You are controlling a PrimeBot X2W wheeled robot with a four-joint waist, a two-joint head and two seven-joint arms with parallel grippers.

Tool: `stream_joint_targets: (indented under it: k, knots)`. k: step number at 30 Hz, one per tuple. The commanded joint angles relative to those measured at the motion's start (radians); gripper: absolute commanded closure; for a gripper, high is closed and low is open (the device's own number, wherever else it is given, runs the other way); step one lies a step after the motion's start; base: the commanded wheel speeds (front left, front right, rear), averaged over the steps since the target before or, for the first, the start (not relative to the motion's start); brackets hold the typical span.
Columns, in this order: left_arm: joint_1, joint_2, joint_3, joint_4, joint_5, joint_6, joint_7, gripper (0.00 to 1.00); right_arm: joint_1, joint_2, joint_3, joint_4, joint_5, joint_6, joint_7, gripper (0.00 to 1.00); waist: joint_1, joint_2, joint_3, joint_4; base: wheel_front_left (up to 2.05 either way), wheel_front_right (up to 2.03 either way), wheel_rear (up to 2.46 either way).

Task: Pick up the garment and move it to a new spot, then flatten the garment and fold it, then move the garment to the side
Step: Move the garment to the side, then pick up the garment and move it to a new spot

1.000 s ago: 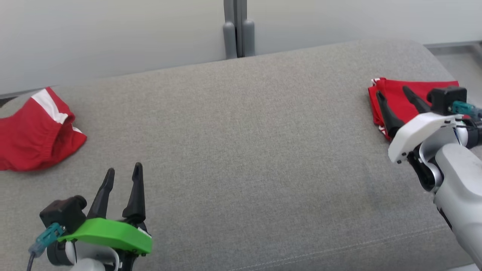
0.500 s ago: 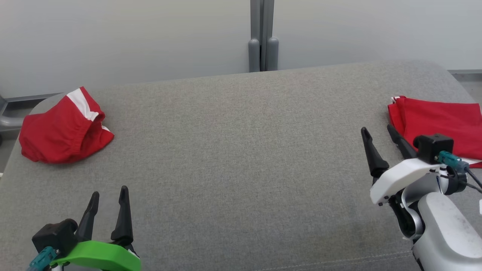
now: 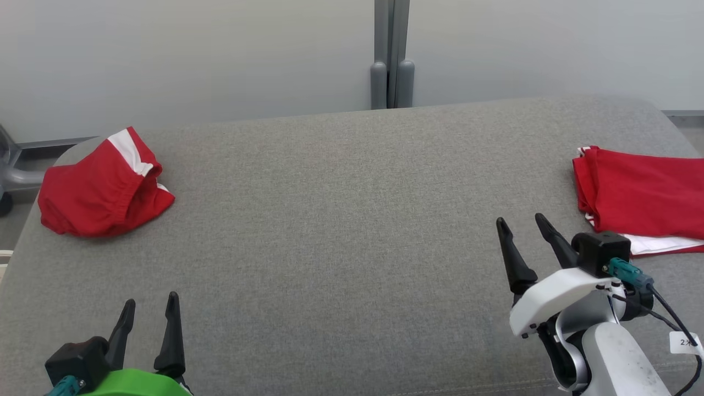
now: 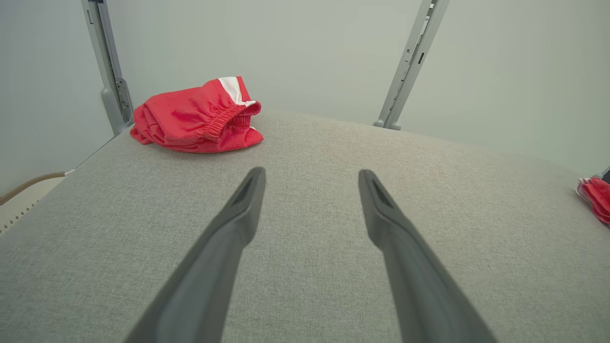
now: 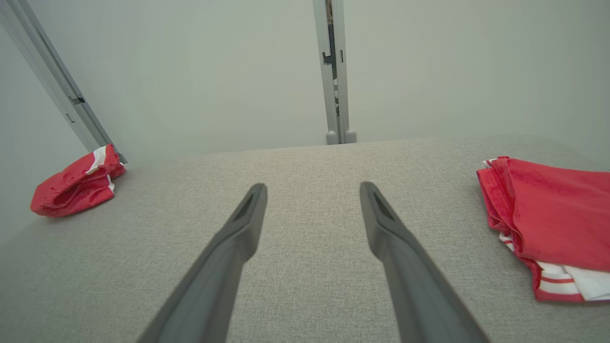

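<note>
Left gripper (image 3: 152, 298) on a green bracket, nearest, at the bottom left of head view. Its two dark fingers (image 3: 172, 330) are spread wide and hold nothing. In left wrist view the left gripper (image 4: 310, 172) shows the same wide gap, with only grey weave between the tips.

Right gripper (image 3: 520, 218) on a white bracket, near right, a bit further in. Fingers also wide apart and empty. Right wrist view agrees: right gripper (image 5: 312, 186) over plain fabric.

Both are above a grey woven-fabric padded surface (image 3: 341, 220) with rounded corners.

Folded flat red garment with white and red-striped trim (image 3: 641, 192) lies at the right edge of the surface. It's just beyond and to the right of the right gripper, near it but not touched. The stacked fold edges are on its left side and the white trim peeks out at its near edge, clearest on the folded flat red garment (image 5: 553, 214) in right wrist view.

Crumpled red shorts with white side stripe and elastic waistband (image 3: 102, 190) sit in a heap at the far left corner, well apart from both grippers. Left wrist view has the crumpled red shorts (image 4: 195, 119) ahead and left of the fingers.

Behind the far edge: pale grey wall, with a grey metal upright post (image 3: 390, 55) at mid-span.
</note>
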Motion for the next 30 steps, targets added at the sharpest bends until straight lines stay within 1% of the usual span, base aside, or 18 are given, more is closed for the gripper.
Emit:
stream_joint_targets:
  k: [1, 5, 11, 21, 25, 30]
  knots:
    - [0.018, -0.002, 0.001, -0.002, 0.004, 0.003, -0.004, 0.0, 0.015, 0.002, -0.002, -0.009, -0.008, -0.001, 0.002, 0.0, 0.0001, 0.0, 0.0, 0.0, 0.0, 0.0, 0.0]
    - [0.033, -0.012, -0.004, -0.012, 0.007, 0.011, -0.004, 0.0, 0.035, 0.016, -0.002, -0.03, -0.032, -0.001, 0.005, 0.0, 0.0001, 0.0, -0.001, 0.002, 0.0, 0.0, 0.0]
    - [0.036, -0.012, -0.013, -0.018, 0.012, 0.016, 0.0, 0.0, 0.05, 0.023, -0.006, -0.039, -0.041, -0.001, 0.002, 0.0, 0.0001, 0.0, -0.002, 0.007, 0.0, 0.0, 0.0]
    - [0.026, -0.006, -0.022, -0.024, 0.015, 0.019, 0.011, 0.0, 0.053, 0.027, -0.011, -0.043, -0.023, -0.001, 0.005, 0.0, 0.0001, 0.0, -0.003, 0.019, 0.0, 0.0, 0.0]
    - [0.013, -0.001, -0.025, -0.024, 0.018, 0.016, 0.018, 0.0, 0.061, 0.026, -0.021, -0.046, -0.024, -0.001, 0.0, 0.0, 0.0001, 0.0, -0.002, 0.046, 0.0, 0.0, 0.0]
    - [0.006, 0.004, -0.027, -0.028, 0.022, 0.016, 0.022, 0.0, 0.071, 0.027, -0.03, -0.053, -0.029, -0.001, -0.007, 0.0, 0.0001, 0.0, -0.002, 0.108, 0.0, 0.0, 0.0]
